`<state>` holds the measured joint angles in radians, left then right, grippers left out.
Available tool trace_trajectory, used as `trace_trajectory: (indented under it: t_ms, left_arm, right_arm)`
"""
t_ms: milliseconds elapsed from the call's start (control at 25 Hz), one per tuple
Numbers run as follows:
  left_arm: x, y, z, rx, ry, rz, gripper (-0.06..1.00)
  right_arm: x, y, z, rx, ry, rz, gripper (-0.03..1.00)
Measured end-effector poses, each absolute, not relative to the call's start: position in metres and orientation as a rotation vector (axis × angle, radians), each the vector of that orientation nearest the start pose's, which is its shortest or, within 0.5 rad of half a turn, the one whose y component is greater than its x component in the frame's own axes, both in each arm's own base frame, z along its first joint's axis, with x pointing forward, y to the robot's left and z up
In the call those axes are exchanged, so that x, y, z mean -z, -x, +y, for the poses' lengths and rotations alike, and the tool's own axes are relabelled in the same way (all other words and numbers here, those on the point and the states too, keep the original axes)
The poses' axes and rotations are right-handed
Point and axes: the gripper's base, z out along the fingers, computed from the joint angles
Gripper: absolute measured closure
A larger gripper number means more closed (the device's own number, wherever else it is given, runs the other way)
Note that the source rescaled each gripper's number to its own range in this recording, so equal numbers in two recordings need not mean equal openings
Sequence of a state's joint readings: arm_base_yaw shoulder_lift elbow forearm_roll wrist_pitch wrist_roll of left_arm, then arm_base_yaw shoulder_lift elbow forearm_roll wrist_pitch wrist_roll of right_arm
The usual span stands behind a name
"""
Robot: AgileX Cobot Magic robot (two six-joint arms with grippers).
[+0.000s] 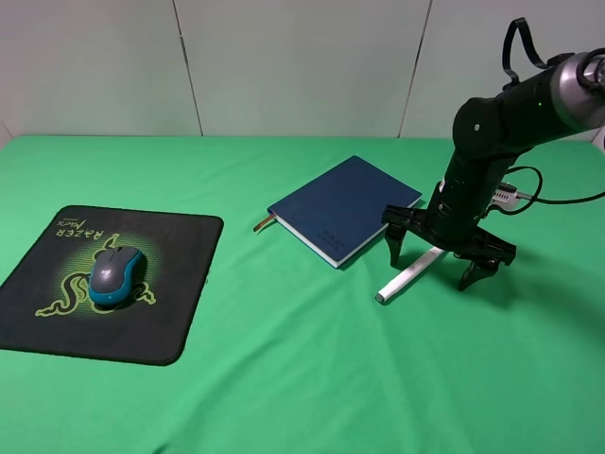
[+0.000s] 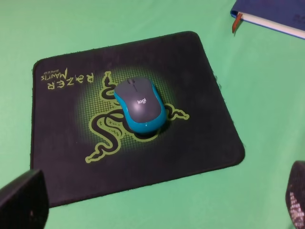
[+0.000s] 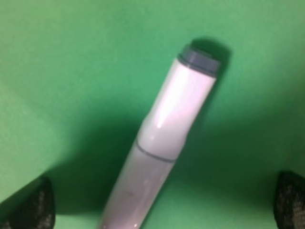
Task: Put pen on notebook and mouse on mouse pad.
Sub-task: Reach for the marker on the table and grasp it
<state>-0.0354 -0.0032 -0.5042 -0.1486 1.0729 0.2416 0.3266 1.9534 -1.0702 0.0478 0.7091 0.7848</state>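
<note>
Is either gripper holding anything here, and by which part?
Nothing is held. The right gripper is open astride the pen without touching it; the left gripper is open and empty.

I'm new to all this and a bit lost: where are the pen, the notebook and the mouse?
pen (image 1: 408, 276), high view, middle of its white barrel.
notebook (image 1: 345, 206), high view, centre of its blue cover.
mouse (image 2: 138, 105), left wrist view, its grey top.
</note>
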Motion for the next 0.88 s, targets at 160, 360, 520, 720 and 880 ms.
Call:
trace_trajectory:
  t_ms: [160, 360, 520, 720, 880]
  left_arm:
    - [-0.2782, 0.0073, -0.0116, 0.049, -0.29, 2.02, -0.06]
    - [-0.2782, 0.0073, -0.0117, 0.049, -0.291, 2.019, -0.06]
    - [-0.2782, 0.0073, -0.0117, 0.049, -0.291, 2.019, -0.06]
    - [-0.2782, 0.0073, -0.0117, 0.049, -0.291, 2.019, -0.06]
    - [-0.2782, 0.0073, -0.0117, 0.049, -0.291, 2.019, -0.06]
  right_arm:
    - [-0.116, -0.3195, 0.1112, -0.096, -0.757, 3.007, -0.03]
    - [-0.1153, -0.3192, 0.1108, -0.087, -0.752, 3.013, 0.13]
    - [-0.1153, -0.3192, 0.1107, -0.084, -0.751, 3.013, 0.7]
    - [-0.1153, -0.3193, 0.1107, -0.085, -0.754, 3.011, 0.94]
    - [-0.1154, -0.3195, 0.1108, -0.086, -0.754, 3.011, 0.94]
